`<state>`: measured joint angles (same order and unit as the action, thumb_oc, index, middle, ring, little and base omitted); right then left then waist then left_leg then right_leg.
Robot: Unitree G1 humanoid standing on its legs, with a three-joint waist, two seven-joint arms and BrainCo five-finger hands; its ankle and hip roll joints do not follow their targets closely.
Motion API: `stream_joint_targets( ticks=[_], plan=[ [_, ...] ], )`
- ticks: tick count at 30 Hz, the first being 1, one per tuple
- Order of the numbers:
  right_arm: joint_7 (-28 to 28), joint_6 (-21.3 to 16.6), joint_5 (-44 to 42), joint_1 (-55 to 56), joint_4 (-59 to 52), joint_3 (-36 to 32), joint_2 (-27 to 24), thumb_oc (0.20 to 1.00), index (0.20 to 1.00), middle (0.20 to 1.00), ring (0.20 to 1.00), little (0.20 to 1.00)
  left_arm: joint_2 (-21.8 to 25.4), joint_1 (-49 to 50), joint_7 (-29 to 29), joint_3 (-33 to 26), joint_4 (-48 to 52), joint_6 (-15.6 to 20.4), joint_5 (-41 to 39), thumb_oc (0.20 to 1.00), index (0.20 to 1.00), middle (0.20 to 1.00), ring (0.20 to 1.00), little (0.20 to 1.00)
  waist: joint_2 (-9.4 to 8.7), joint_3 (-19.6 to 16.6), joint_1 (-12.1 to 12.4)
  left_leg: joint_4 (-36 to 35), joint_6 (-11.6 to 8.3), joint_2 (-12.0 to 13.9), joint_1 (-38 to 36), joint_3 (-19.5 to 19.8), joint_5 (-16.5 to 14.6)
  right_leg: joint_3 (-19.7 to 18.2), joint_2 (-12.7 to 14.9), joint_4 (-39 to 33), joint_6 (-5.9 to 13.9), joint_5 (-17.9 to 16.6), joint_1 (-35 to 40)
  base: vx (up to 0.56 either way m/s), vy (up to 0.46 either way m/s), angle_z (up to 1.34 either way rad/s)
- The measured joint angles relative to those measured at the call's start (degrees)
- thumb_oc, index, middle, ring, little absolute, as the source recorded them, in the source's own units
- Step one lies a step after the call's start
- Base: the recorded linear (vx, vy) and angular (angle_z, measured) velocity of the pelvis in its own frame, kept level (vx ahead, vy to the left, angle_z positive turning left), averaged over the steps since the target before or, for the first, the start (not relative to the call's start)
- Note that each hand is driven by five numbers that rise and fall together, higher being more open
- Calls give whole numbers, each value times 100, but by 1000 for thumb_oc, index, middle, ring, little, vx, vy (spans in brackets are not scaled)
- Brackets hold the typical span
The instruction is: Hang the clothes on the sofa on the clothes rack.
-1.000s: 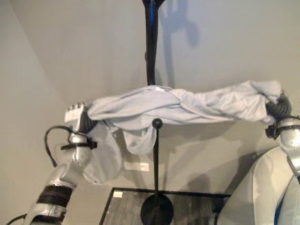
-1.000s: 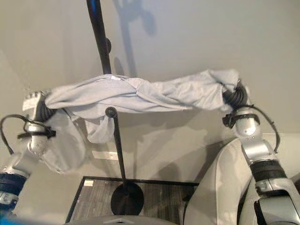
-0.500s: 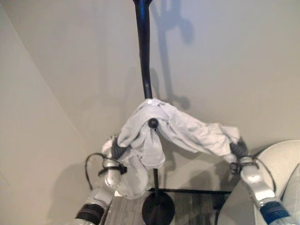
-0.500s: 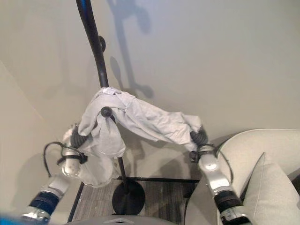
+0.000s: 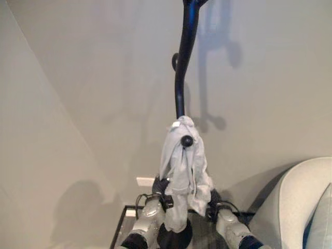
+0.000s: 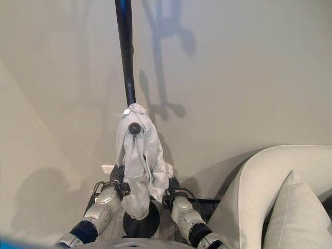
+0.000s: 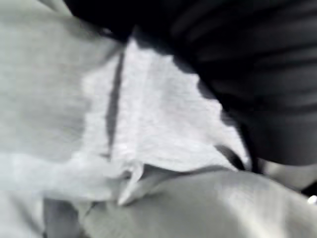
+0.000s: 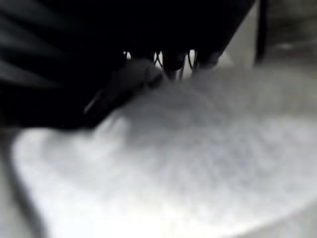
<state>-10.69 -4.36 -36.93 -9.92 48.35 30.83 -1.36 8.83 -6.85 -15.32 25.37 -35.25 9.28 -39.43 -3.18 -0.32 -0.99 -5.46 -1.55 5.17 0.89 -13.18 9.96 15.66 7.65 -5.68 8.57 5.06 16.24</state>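
A pale grey garment (image 5: 182, 166) hangs folded over a knobbed hook (image 5: 187, 140) of the black clothes rack (image 5: 180, 78), its two halves falling close together. Just below, my left hand (image 5: 160, 185) is opening on the garment's left end and my right hand (image 5: 213, 197) grips its right end, both drawn down beside the rack's pole. In the left wrist view the cloth (image 7: 148, 129) bunches against the hand's dark cover. Dark fingertips (image 8: 173, 60) dig into the cloth (image 8: 188, 163) in the right wrist view.
The rack's round base (image 6: 140, 225) stands on a dark framed mat (image 5: 120, 231) near the wall. A light grey sofa (image 6: 254, 192) with a cushion (image 6: 298, 212) lies at the right, close to my right arm.
Both hands have come down and together under the hook, still on the garment's ends. The garment went from a sagging span over the hook to a narrow drape. The rack's pole has shifted too.
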Motion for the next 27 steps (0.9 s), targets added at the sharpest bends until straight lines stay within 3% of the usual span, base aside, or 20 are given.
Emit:
stream_joint_targets(
  ticks=[13, 16, 19, 20, 25, 27],
  plan=[
    [-38, 130, -1219, 11, 48, -509, -109, 1000, 1000, 1000, 1000, 1000, 10, -13, 139, -144, -117, -195, -334, 1000, 1000, 1000, 1000, 1000, 15, 11, 17, 0, -3, 15, -4, -5, -1, 3, -32, -2, -8, 6, 4, 4, -1, 0],
    [-76, 114, -1589, 58, 48, -978, -111, 1000, 1000, 1000, 1000, 1000, -135, 50, 208, -614, -460, -221, -637, 1000, 1000, 1000, 1000, 1000, 34, 25, 7, -1, -8, 32, -16, -29, -5, -24, -16, -4, -10, 5, -2, 30, -3, -4],
    [-70, 87, -2219, 196, 229, -1888, -64, 1000, 1000, 1000, 1000, 1000, -213, 226, 270, -1175, -787, -239, -778, 1000, 1000, 1000, 1000, 1000, 58, 24, -14, -23, -20, 44, -34, -55, -16, -45, -10, -11, -17, 11, -1, 61, -3, -6],
    [-93, 21, -2511, 211, 522, -2585, -38, 1000, 1000, 1000, 1000, 1000, -310, 286, 274, -1643, -1184, -249, -778, 1000, 1000, 1000, 1000, 1000, 74, 19, -12, -25, -35, 47, -66, -98, -27, -68, -1, -23, -19, 14, 5, 36, 0, -12],
    [-208, -190, -2740, 352, 1315, -3639, -619, 1000, 1000, 1000, 1000, 1000, -70, 561, 240, -2537, -1937, -224, -922, 1000, 1000, 1000, 1000, 1000, 102, -3, -30, -32, -72, 62, -126, -181, -56, -156, 12, -26, -21, 21, 7, 52, -2, -11],
    [-55, -93, -2760, 376, 1560, -3828, -696, 1000, 1000, 1000, 1000, 1000, -79, 572, 295, -2835, -2282, -215, -924, 1000, 1000, 1000, 1000, 1000, 123, -23, -38, -25, -79, 70, -130, -192, -61, -169, 7, -26, -21, 21, 2, 9, 0, -2]
  ],
)
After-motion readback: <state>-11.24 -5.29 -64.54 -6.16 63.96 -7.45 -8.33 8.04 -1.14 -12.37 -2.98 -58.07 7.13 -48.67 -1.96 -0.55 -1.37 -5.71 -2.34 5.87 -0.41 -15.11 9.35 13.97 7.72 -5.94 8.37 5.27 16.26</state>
